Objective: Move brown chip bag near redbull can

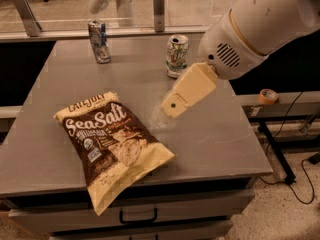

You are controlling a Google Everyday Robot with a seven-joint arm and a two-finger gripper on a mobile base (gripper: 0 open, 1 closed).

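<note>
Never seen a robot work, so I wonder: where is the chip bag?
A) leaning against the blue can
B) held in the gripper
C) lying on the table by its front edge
C: the chip bag lies flat at the table front edge; the gripper hangs above the middle, apart from it.

chip bag (115, 144) brown/cream, white txt | redbull can (100, 41) silver-blue | tool (174, 104) cream, over grey table (220, 134)
</note>
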